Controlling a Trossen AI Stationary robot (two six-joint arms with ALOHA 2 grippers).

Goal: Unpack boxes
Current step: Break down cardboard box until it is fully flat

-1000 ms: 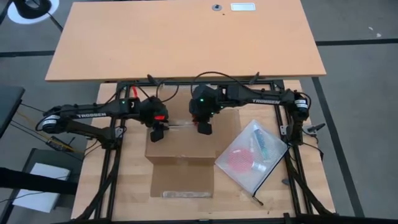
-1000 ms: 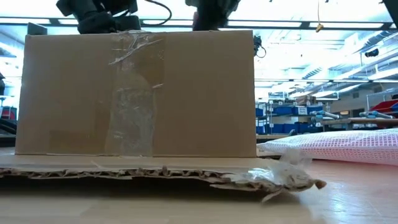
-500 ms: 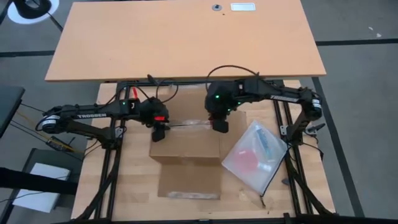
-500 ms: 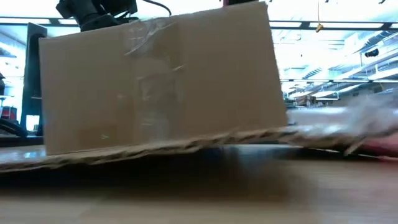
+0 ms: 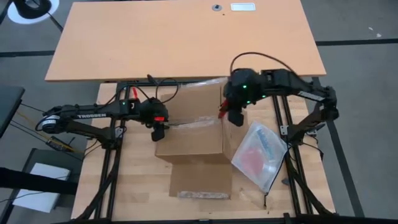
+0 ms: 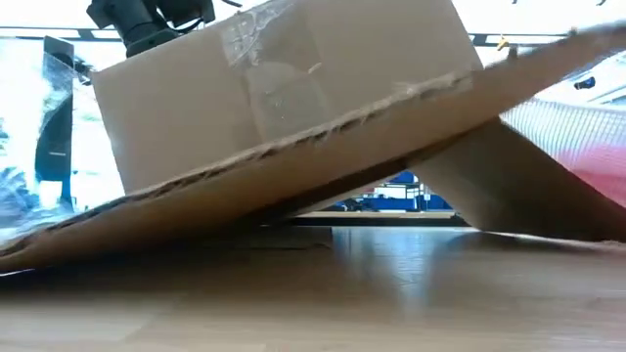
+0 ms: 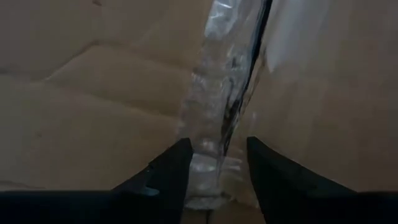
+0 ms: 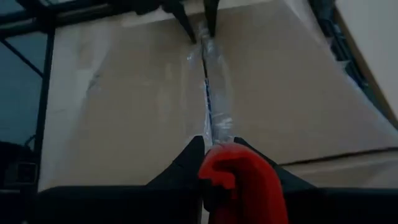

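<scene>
At mid-surface the cardboard carton (image 5: 189,134) sits tipped; left gripper (image 7: 217,168) fingers part-open astride the clear tape strip (image 7: 217,118), right gripper (image 5: 235,117) fingers near closed at the seam's other end, holding a red tool (image 8: 239,180). Steady the carton, cut slowly along the seam

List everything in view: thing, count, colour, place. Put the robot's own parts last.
carton: one, plain brown cardboard, middle of the work table, tilted up off the surface at one side in the low view.
clear tape: strips, transparent, along the carton's top seam and on its side.
plastic bag: one, clear with pink inside, right of the carton.
work table: one, light wood.
desk: one, tan, beyond the rig.
left gripper: one, dark, at the seam's left end, fingers astride the tape.
right gripper: one, dark, at the carton's right edge; a red thing between its fingers.
</scene>
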